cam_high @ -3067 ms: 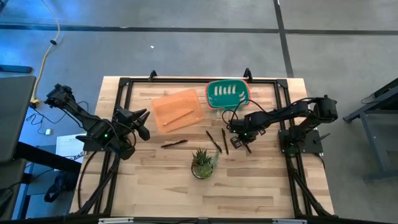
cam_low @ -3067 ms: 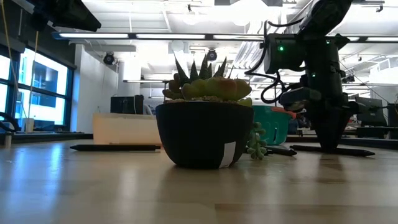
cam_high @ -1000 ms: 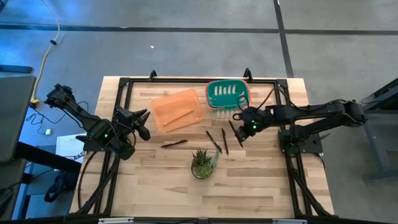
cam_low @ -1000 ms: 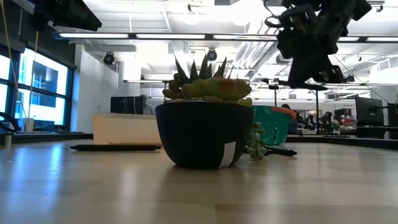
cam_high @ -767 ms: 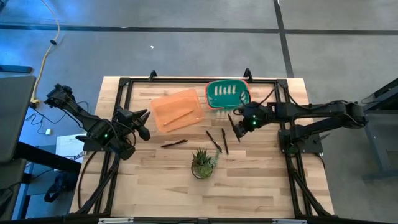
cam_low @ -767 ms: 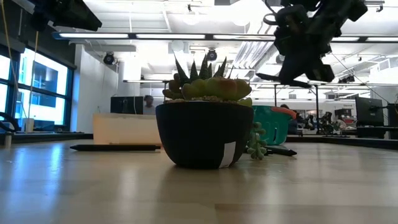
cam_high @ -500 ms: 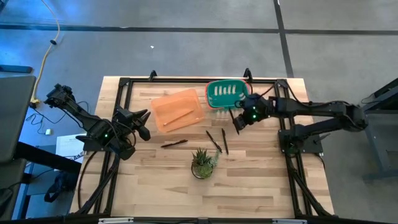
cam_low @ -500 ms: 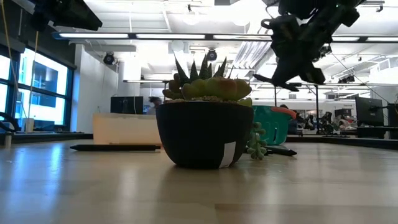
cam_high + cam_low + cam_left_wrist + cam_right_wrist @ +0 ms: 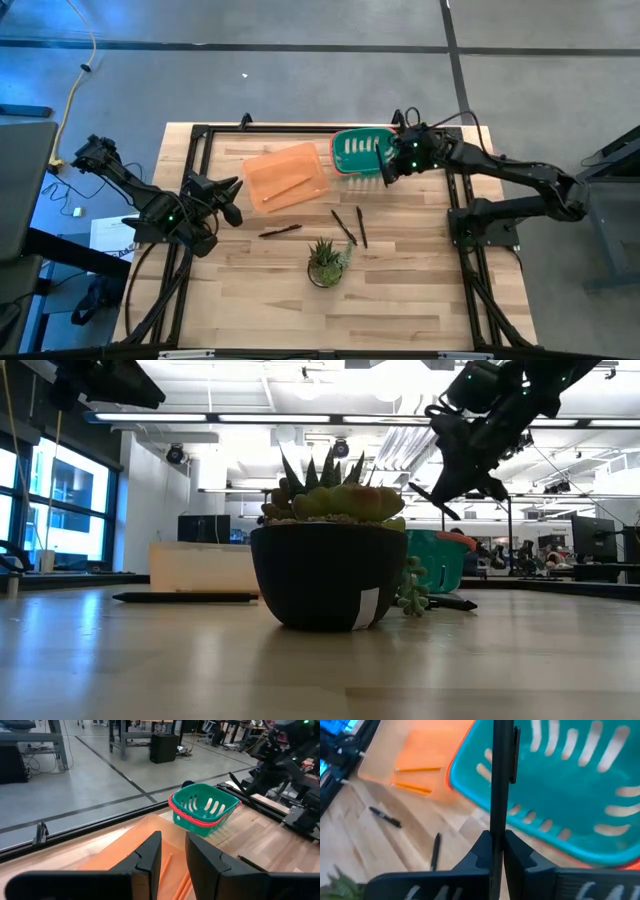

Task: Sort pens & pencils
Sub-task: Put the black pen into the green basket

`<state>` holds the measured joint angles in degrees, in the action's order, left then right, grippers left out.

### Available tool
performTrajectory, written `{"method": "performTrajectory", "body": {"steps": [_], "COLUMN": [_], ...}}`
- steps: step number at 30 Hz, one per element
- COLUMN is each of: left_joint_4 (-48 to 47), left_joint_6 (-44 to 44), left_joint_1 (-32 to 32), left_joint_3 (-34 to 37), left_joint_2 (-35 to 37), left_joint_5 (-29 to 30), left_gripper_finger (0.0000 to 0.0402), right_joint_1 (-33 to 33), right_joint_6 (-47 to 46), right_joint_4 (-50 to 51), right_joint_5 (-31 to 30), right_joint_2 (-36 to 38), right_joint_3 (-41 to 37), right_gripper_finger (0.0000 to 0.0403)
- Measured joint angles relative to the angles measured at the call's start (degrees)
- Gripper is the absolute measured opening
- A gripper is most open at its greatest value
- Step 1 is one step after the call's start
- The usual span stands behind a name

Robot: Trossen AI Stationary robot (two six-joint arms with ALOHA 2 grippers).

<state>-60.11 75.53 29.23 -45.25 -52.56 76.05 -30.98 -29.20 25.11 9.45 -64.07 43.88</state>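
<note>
Right gripper (image 9: 389, 168) with pen (image 9: 500, 780), now over teal basket (image 9: 362, 150)

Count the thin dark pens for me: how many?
4. One thin dark pen lies beside the flat orange tray, two near the potted succulent, one shut in the right claw over the teal slotted basket. Others may be hidden.

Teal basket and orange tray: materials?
Teal basket: looks like moulded plastic, smooth with a slight sheen, slotted walls, red rim. Orange tray: probably translucent plastic; the two pencils inside show through its wall in the right wrist view. Neither can be confirmed by look alone.
</note>
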Motion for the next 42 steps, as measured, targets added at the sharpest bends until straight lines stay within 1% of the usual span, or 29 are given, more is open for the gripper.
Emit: {"method": "performTrajectory", "body": {"steps": [8,22,30,34,42], "left_joint_4": [0.30,1.66,2.18,2.59,3.78], "left_joint_6": [0.02,0.03,0.03,0.02,0.07], "left_joint_1": [0.00,0.00,0.00,-0.01,0.00], "left_joint_3": [0.00,0.00,0.00,0.00,0.00], "left_joint_2": [-0.02,-0.02,-0.04,-0.04,-0.04], "left_joint_5": [-1.27,-1.27,-1.27,-1.27,-2.14], "left_gripper_finger": [0.0076,0.0076,0.0076,0.0076,0.0076], "right_joint_1": [-5.27,-9.91,-11.79,-11.87,-11.74], "right_joint_6": [4.38,8.81,14.67,17.68,21.94], "right_joint_4": [-0.53,-7.35,-10.15,-11.04,-12.86], "right_joint_5": [0.67,0.68,0.64,0.60,0.60], "right_joint_2": [0.00,-0.02,-0.14,-1.92,-8.10], "right_joint_3": [0.00,0.00,0.00,0.04,0.26], "right_gripper_finger": [0.0000,0.0000,0.0000,0.0000,0.0000]}}
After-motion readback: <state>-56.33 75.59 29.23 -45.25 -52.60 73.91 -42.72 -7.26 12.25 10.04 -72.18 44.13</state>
